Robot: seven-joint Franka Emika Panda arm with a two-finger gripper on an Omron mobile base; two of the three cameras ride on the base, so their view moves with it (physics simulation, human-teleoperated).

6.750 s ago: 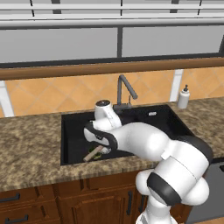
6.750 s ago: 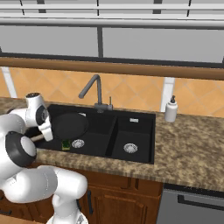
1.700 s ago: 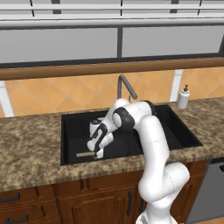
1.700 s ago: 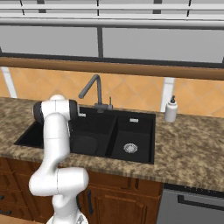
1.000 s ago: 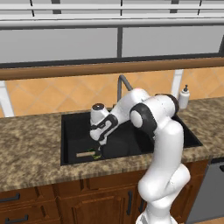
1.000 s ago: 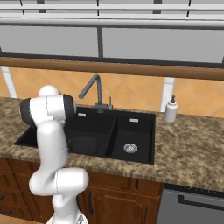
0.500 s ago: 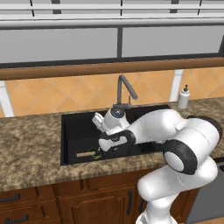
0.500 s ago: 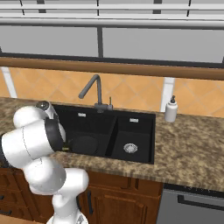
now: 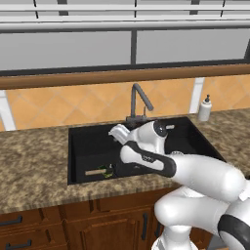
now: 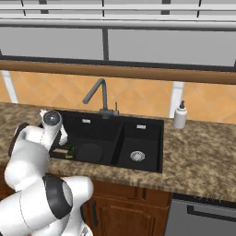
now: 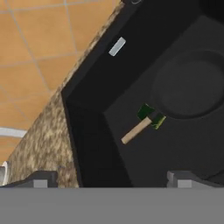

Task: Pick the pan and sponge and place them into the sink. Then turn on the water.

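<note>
left base view: the black double-basin sink (image 9: 78, 141) sits in the speckled granite counter (image 9: 34, 166), with the dark angular faucet (image 9: 138, 100) behind it and a white soap dispenser (image 9: 205, 108) off to the right. the arm bends over the left bowl, hiding most of it; the pan's tan handle (image 9: 93, 172) and the green sponge (image 9: 107, 170) lie at the bowl's front.

right base view: the frying pan (image 10: 90, 152) rests flat in the left bowl, sponge beside its handle.

hand view: the gripper (image 11: 111, 178) hangs over the bowl, jaws spread wide (nothing between them); the sponge touches the handle's base.
</note>
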